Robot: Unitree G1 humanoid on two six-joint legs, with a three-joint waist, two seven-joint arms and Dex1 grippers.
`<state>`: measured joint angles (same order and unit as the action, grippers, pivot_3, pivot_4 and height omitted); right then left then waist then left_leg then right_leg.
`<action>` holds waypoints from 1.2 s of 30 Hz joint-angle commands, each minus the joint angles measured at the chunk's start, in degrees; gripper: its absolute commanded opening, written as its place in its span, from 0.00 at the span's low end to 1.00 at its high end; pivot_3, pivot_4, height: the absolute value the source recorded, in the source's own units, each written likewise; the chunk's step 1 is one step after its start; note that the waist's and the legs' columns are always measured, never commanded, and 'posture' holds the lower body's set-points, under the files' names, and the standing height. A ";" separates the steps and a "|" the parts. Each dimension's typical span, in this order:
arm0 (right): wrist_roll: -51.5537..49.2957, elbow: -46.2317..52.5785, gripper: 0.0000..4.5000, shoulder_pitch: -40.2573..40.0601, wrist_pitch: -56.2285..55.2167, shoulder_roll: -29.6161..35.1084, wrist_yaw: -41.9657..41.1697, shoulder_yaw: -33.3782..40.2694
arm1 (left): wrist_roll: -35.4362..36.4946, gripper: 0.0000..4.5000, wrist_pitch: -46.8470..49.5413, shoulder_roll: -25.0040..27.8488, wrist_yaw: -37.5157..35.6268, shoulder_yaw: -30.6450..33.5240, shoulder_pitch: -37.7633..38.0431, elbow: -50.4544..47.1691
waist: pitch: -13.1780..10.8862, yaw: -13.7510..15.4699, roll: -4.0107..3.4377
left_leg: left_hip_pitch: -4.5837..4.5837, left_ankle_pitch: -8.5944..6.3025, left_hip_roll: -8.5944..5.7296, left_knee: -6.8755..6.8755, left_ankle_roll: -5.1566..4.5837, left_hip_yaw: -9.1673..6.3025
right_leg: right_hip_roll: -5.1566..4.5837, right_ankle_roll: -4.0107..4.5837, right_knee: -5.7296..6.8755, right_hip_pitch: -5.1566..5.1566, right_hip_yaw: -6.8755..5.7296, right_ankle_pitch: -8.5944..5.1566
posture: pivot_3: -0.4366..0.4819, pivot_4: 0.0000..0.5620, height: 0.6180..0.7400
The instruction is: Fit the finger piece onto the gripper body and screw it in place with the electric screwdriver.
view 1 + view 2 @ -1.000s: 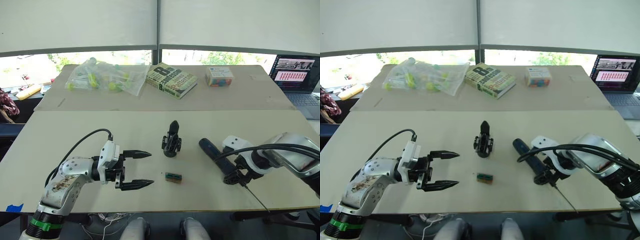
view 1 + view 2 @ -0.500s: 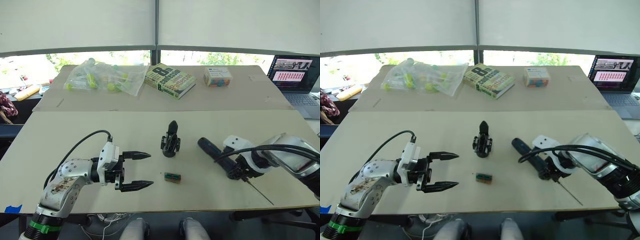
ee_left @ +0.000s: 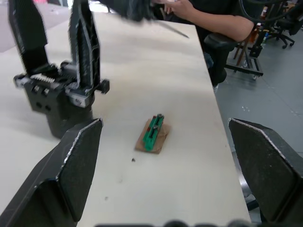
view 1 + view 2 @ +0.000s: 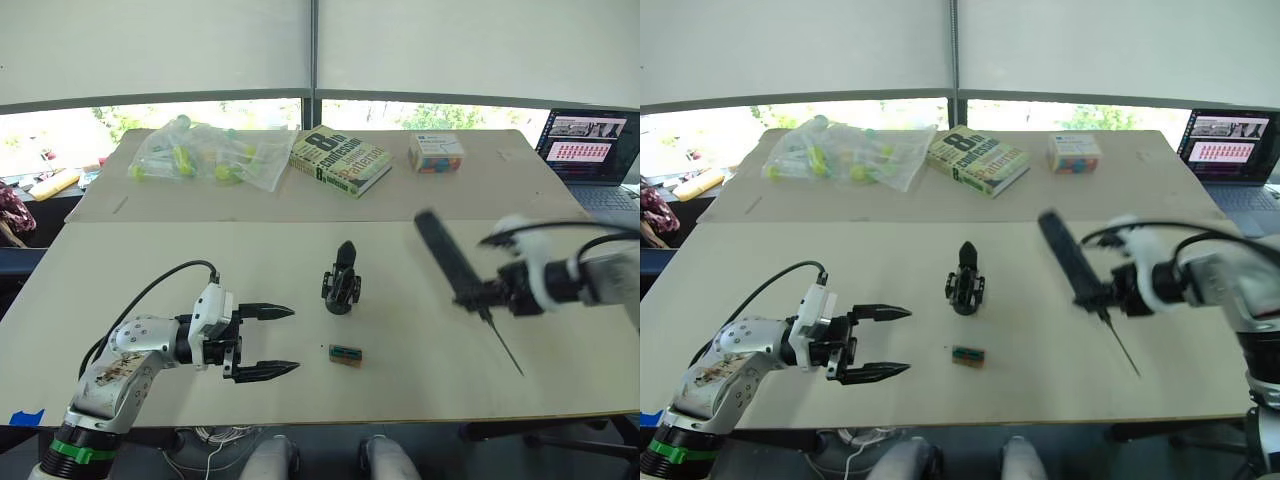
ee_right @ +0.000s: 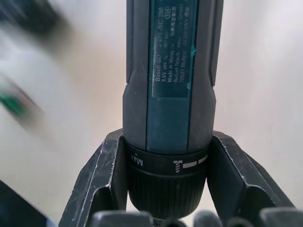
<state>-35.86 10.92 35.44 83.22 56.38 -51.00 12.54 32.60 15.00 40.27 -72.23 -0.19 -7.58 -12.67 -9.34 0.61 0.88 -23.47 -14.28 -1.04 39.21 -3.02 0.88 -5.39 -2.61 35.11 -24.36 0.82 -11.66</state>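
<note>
My right gripper [image 5: 165, 189] is clamped on the electric screwdriver [image 4: 447, 260], both fingers [image 5: 102, 179] pressed against its collar just above the chuck end. The tool is off the table [image 4: 150, 260], tilted, thick rounded end up and away from me, thin metal bit [image 4: 503, 345] pointing down toward the table's near edge, tip not touching the surface as far as I can tell.

My left gripper [image 4: 262, 341] hovers low over the table with its two fingers [image 3: 80, 184] spread wide, holding nothing.

Nearest thing ahead of the left gripper is the small green-and-black block [image 4: 345, 353], lying flat on the table just beyond my fingertips. A bit farther and slightly to my left of that block stands the gripper body [image 4: 341, 280], upright on its round base with a pointed black finger sticking up; in the left wrist view two upright fingers show on it [image 3: 57, 90]. It sits between my two grippers, apart from both. I cannot tell whether the finger piece is one of those uprights.

Far side of the table: a clear bag of green and yellow items [image 4: 205, 155], a book [image 4: 340, 160], a small box [image 4: 436, 152]. A laptop [image 4: 590, 140] sits beyond my right gripper. A person's arm [image 3: 208, 21] shows past the table edge in the left wrist view.
</note>
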 commanded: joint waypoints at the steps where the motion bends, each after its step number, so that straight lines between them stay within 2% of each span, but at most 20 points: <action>1: -6.86 6.39 0.42 -3.75 -10.65 -5.09 -3.51 14.99 | -0.68 1.00 -2.05 1.12 -2.18 1.42 -1.83 2.93 | 0.00 0.31 0.01 | -0.01 0.00 -0.01 -0.01 0.00 -0.07 | 0.01 -0.01 0.00 0.04 -0.05 0.00 | 0.48 0.27 1.00; 3: -7.75 9.70 0.42 -6.21 -19.93 -10.54 -3.30 19.71 | -1.99 1.00 -3.35 1.39 -3.57 0.84 -2.72 5.12 | 0.00 0.15 0.00 | -0.02 0.00 -0.02 -0.01 0.00 -0.09 | 0.02 -0.02 -0.02 0.06 -0.05 0.01 | 0.48 0.27 1.00; 6: -7.58 15.50 0.42 -12.48 -32.75 -15.92 -7.15 19.30 | -3.56 1.00 -4.66 1.41 -4.34 0.49 -5.18 8.00 | 0.00 0.09 0.01 | 0.01 0.00 -0.04 0.00 0.00 -0.03 | 0.01 -0.09 0.01 0.07 0.00 0.04 | 0.48 0.27 1.00; 11: -9.51 21.33 0.42 -17.24 -44.51 -26.03 -5.75 15.75 | -5.16 1.00 -6.15 1.45 -5.94 -0.76 -6.32 9.39 | 0.00 -0.39 0.02 | 0.06 0.01 -0.03 0.01 0.01 -0.03 | 0.03 -0.10 0.09 0.06 0.04 0.05 | 0.48 0.27 1.00; 15: -4.12 23.81 0.42 -23.86 -58.00 -25.35 -16.93 6.93 | -6.78 1.00 -7.02 1.03 -6.36 -2.26 -6.02 9.21 | 0.00 -0.63 0.02 | 0.10 0.01 -0.01 0.00 0.01 -0.02 | 0.06 -0.10 0.09 0.07 0.04 0.04 | 0.48 0.27 1.00; 17: -3.91 23.09 0.42 -24.98 -60.43 -28.34 -14.45 4.33 | -7.11 1.00 -6.17 0.38 -5.81 -3.62 -5.84 8.52 | 0.00 -0.67 0.02 | 0.13 0.01 -0.01 0.00 0.01 -0.02 | 0.06 -0.10 0.09 0.09 0.04 0.04 | 0.48 0.27 1.00; 20: -1.62 21.42 0.42 -26.63 -65.24 -29.84 -16.20 -0.65 | -8.79 1.00 -6.49 -1.00 -5.33 -6.12 -5.86 9.02 | 0.00 -0.70 0.02 | 0.23 0.02 -0.04 0.01 0.04 -0.02 | 0.02 -0.10 0.13 0.15 0.07 0.05 | 0.48 0.27 1.00; 24: 1.74 18.18 0.42 -27.40 -72.42 -34.07 -13.46 -4.14 | -11.11 1.00 -7.43 -4.94 -3.23 -8.78 -7.34 11.95 | 0.00 -0.59 0.02 | 0.25 0.03 -0.04 0.02 0.05 -0.01 | 0.04 -0.09 0.15 0.16 0.07 0.05 | 0.48 0.27 1.00; 30: -2.53 13.36 0.42 -25.92 -74.07 -35.34 -17.63 -7.57 | -14.65 1.00 -9.07 -9.93 -0.76 -12.12 -9.20 15.49 | 0.00 -0.57 0.02 | 0.25 0.04 -0.04 0.02 0.06 -0.02 | 0.05 -0.09 0.22 0.13 0.07 0.05 | 0.48 0.27 1.00; 36: -0.77 8.03 0.42 -24.77 -79.01 -34.63 -23.00 -10.12 | -19.13 1.00 -12.90 -14.93 1.32 -15.57 -11.75 21.22 | 0.00 -0.53 0.03 | 0.29 0.04 -0.05 0.02 0.06 -0.02 | 0.06 -0.09 0.23 0.15 0.07 0.05 | 0.48 0.27 1.00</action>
<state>-35.56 17.87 9.20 7.22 21.60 -73.02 2.11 14.25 3.58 25.68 -71.44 -15.27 -18.13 8.42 -9.33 0.08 0.90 -23.19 -14.24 -1.09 39.23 -2.96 0.86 -5.32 -2.70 35.35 -24.22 0.89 -11.60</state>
